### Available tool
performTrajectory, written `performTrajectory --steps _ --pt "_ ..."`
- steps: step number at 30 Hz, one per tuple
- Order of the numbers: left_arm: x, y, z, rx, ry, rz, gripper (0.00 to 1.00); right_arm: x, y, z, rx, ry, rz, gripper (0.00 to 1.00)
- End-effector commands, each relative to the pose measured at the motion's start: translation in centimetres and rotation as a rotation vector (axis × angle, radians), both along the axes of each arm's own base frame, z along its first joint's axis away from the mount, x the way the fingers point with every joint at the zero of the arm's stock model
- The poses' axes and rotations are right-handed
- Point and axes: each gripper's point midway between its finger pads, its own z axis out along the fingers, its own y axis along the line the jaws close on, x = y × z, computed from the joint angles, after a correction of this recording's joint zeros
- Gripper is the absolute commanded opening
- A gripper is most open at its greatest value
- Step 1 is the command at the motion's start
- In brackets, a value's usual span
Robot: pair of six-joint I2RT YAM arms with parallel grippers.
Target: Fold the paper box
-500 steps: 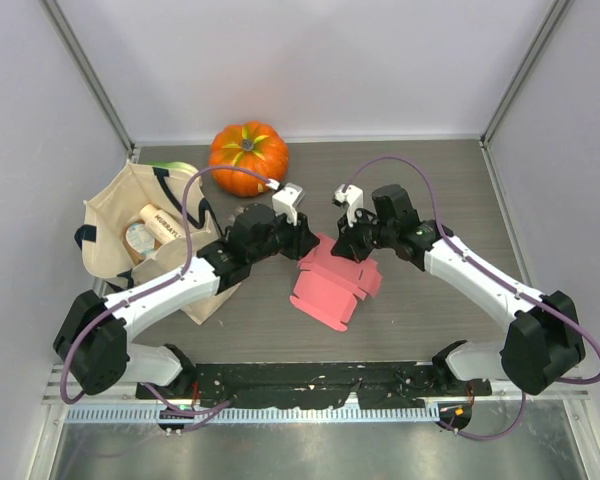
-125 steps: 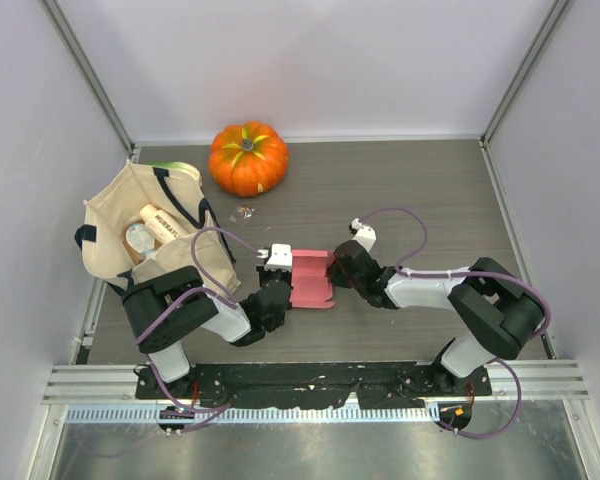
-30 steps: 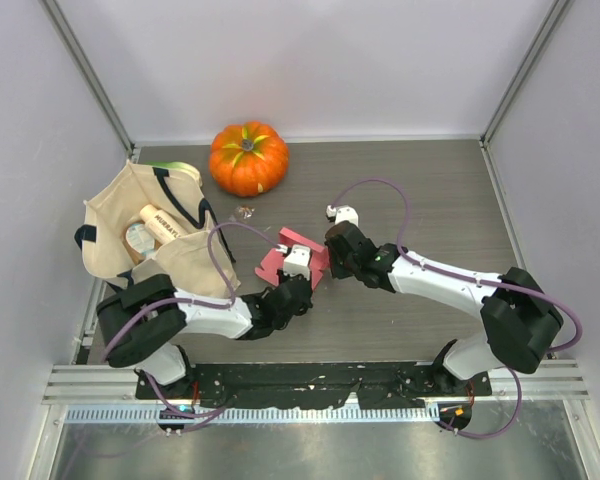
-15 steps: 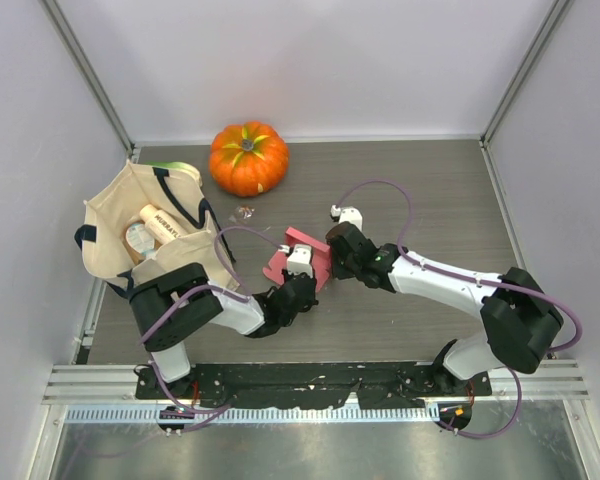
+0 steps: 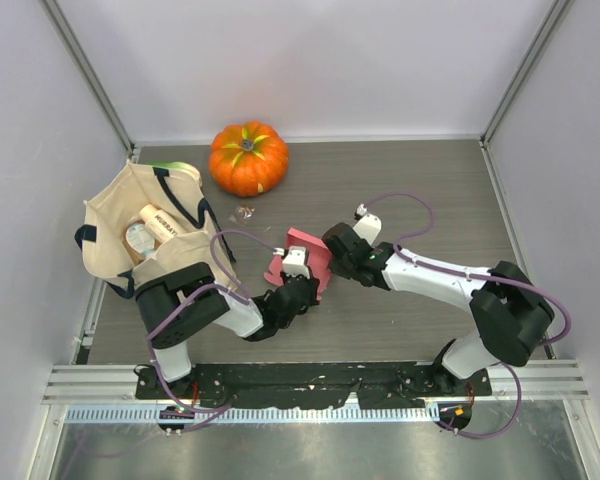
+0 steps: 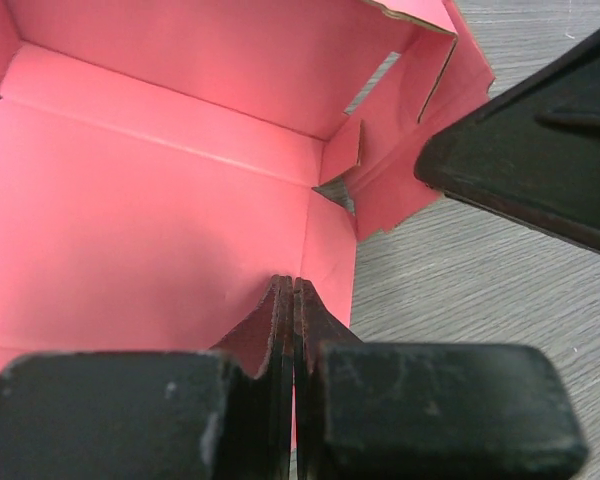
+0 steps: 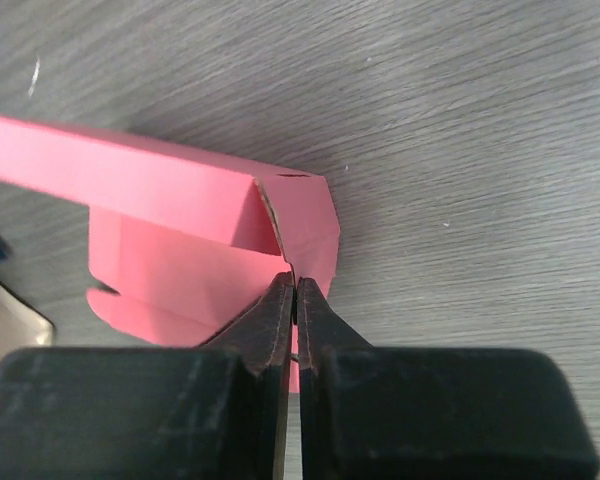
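Note:
The pink-red paper box [image 5: 302,251] stands partly folded at the table's middle, panels raised. My left gripper [image 5: 296,282] is shut on its near edge; in the left wrist view the jaws [image 6: 293,285] pinch a wall of the box [image 6: 160,210], whose floor and far wall show. My right gripper [image 5: 330,258] is shut on the box's right side; in the right wrist view the fingertips [image 7: 295,282] clamp a folded flap of the box [image 7: 190,250]. The right gripper's black body shows at the upper right of the left wrist view [image 6: 540,160].
An orange pumpkin [image 5: 248,157] sits at the back. A beige tote bag [image 5: 145,235] with items inside lies at the left. A small clear object [image 5: 243,212] lies near the pumpkin. Grey walls enclose the wooden table [image 5: 430,190].
The box has gone from a flat sheet to a raised, partly folded form. In the last second the right wrist rotated and both grippers stayed clamped on the box.

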Motion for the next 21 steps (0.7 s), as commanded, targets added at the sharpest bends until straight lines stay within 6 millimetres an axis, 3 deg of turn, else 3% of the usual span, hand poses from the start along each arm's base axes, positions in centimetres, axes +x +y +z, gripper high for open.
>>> performTrajectory --steps 1,8,14,18,20,21 --pt "-1.0 0.9 -2.6 0.027 0.059 -0.011 0.00 1.2 1.4 0.3 0.152 -0.014 -0.184 0.08" --pt "-1.3 1.3 -3.2 0.034 0.063 -0.012 0.00 1.5 1.6 1.6 0.171 -0.027 -0.214 0.08" --pt "-1.3 1.2 -3.5 0.020 0.067 -0.009 0.00 1.1 2.9 -0.8 0.136 0.026 -0.185 0.15" --pt "-1.4 1.3 -3.4 0.015 0.066 -0.009 0.00 1.0 3.9 -0.3 0.120 -0.009 -0.083 0.29" --pt "-1.5 1.4 -3.3 0.018 0.064 -0.011 0.00 1.2 4.9 2.1 0.171 -0.080 0.001 0.34" --pt "-1.4 1.5 -3.3 0.018 0.063 -0.010 0.00 0.9 4.5 2.1 0.121 -0.110 0.084 0.43"
